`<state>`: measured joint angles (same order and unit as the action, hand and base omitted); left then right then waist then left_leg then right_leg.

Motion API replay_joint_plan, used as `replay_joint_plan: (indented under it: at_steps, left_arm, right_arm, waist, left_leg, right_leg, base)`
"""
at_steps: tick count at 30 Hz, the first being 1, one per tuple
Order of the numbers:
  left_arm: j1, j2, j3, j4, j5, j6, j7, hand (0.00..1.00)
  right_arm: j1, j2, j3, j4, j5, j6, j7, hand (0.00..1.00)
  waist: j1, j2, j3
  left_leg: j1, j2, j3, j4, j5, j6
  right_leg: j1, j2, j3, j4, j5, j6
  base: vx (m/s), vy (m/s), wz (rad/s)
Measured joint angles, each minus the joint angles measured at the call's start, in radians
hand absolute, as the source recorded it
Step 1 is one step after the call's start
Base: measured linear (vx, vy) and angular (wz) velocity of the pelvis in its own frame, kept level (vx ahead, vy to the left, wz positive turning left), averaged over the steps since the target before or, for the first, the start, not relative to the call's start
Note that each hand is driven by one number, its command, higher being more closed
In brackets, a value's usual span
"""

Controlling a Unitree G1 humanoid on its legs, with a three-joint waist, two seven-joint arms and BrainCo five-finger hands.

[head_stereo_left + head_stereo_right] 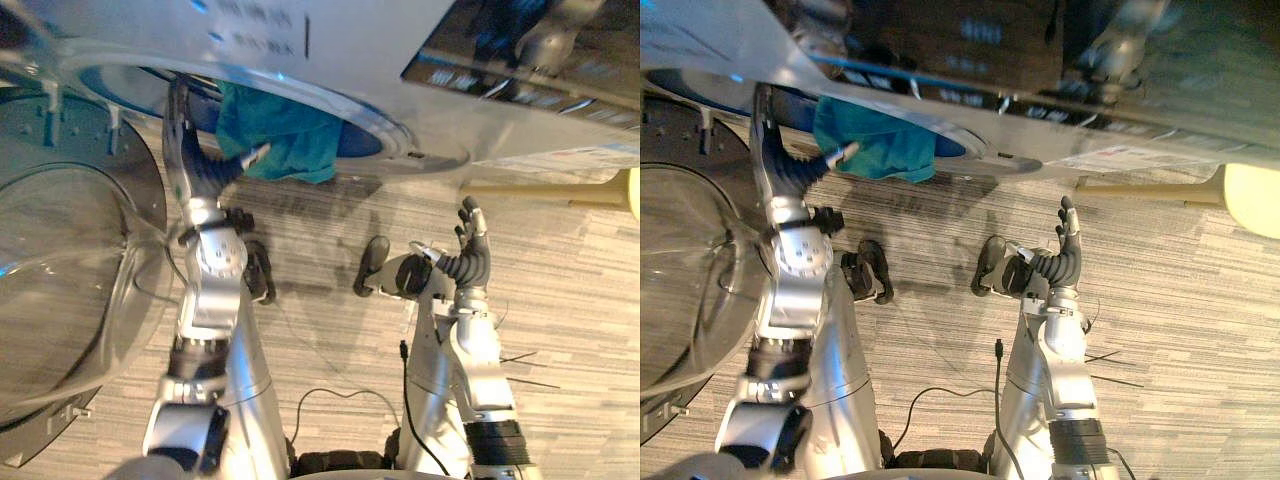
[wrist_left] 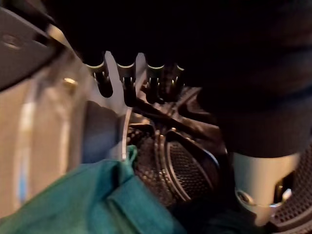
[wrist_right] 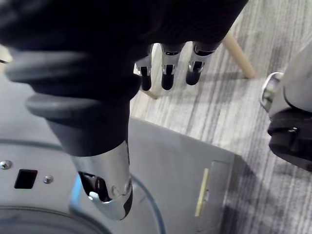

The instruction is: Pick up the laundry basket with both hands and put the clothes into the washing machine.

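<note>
I see the teal garment (image 1: 285, 135) hanging over the rim of the washing machine (image 1: 350, 60) opening, part inside the drum (image 2: 190, 165). Left hand (image 1: 195, 165) is at that opening just beside the garment, fingers straight, gripping nothing. Right hand (image 1: 470, 255) is well clear in front of the machine, fingers loose, empty. Glass door (image 1: 60, 290) is swung open.

**Cloth at the washer's mouth**

A teal cloth (image 1: 285, 140) hangs out of the round opening of the silver-grey washing machine (image 1: 400, 60). The machine's clear glass door (image 1: 60, 290) stands open at left. The left hand (image 1: 195, 165) is just beside the cloth, and the right hand (image 1: 470, 258) is well apart at right, over the grey striped floor (image 1: 560, 300).
</note>
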<state>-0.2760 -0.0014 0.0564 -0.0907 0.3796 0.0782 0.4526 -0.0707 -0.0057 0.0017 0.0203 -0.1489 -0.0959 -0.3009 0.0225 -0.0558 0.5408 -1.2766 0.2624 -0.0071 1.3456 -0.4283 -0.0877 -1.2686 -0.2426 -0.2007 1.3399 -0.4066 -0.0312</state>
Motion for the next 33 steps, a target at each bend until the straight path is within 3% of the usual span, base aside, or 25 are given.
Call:
replay_joint_plan:
  at_steps: [6, 8, 15, 25, 28, 32, 33]
  left_arm:
    - [0.097, -0.066, 0.013, 0.091, -0.280, -0.091, -0.005, 0.00]
    - [0.098, -0.068, 0.026, 0.160, -0.332, -0.098, -0.020, 0.00]
    - [0.043, -0.073, 0.132, 0.415, -0.501, -0.098, -0.059, 0.00]
    - [-0.291, -0.060, 0.199, 0.663, -0.634, -0.104, -0.080, 0.00]
    - [-0.373, -0.039, 0.222, 0.691, -0.664, -0.100, -0.080, 0.00]
    - [-0.474, 0.062, 0.218, 0.723, -0.742, -0.097, -0.084, 0.00]
    - [-0.499, 0.081, 0.214, 0.730, -0.767, -0.097, -0.093, 1.00]
  right_arm:
    - [0.012, -0.002, -0.001, 0.100, 0.003, 0.022, -0.001, 0.00]
    - [0.008, -0.002, 0.001, 0.129, 0.011, 0.027, -0.001, 0.00]
    - [-0.075, 0.000, 0.008, 0.241, 0.075, 0.033, -0.007, 0.00]
    - [-0.275, -0.003, 0.000, 0.332, 0.140, 0.036, -0.064, 0.00]
    - [-0.290, -0.024, -0.040, 0.283, 0.142, 0.035, -0.068, 0.00]
    - [-0.304, -0.086, -0.106, 0.200, 0.182, 0.011, -0.067, 0.00]
    - [-0.293, -0.089, -0.120, 0.192, 0.239, -0.001, -0.041, 0.00]
  waist:
    - [0.018, 0.007, -0.066]
    - [0.020, 0.012, -0.076]
    - [0.024, 0.011, -0.083]
    - [0.016, 0.012, -0.081]
    - [0.003, 0.009, -0.072]
    - [-0.016, 0.004, -0.025]
    - [-0.023, 0.003, -0.025]
  left_leg:
    - [0.091, -0.003, 0.016, -0.049, 0.002, -0.003]
    - [0.106, -0.008, 0.017, -0.062, 0.004, -0.005]
    - [0.096, -0.020, 0.027, -0.092, 0.023, 0.003]
    - [-0.093, -0.016, 0.012, -0.015, 0.039, 0.005]
    - [-0.157, -0.008, 0.007, 0.031, 0.032, 0.016]
    - [-0.214, 0.016, 0.009, 0.069, 0.024, 0.029]
    - [-0.234, 0.017, 0.007, 0.076, 0.021, 0.032]
  right_leg:
    - [0.081, -0.001, -0.002, -0.035, -0.004, 0.007]
    - [0.099, -0.005, -0.005, -0.042, -0.010, 0.016]
    - [0.088, -0.021, -0.011, -0.053, -0.010, 0.017]
    - [-0.095, -0.019, -0.001, 0.006, 0.004, -0.007]
    - [-0.156, -0.015, 0.005, 0.041, 0.004, -0.006]
    - [-0.210, 0.000, 0.015, 0.049, 0.024, 0.018]
    - [-0.227, 0.001, 0.016, 0.052, 0.028, 0.026]
  base:
    - [0.01, -0.026, 0.03]
    - [-0.01, -0.044, 0.13]
    - [-0.03, -0.048, 0.09]
    - [0.00, -0.011, -0.06]
    - [-0.01, 0.014, -0.10]
    - [-0.03, 0.027, -0.24]
    - [-0.03, 0.010, -0.08]
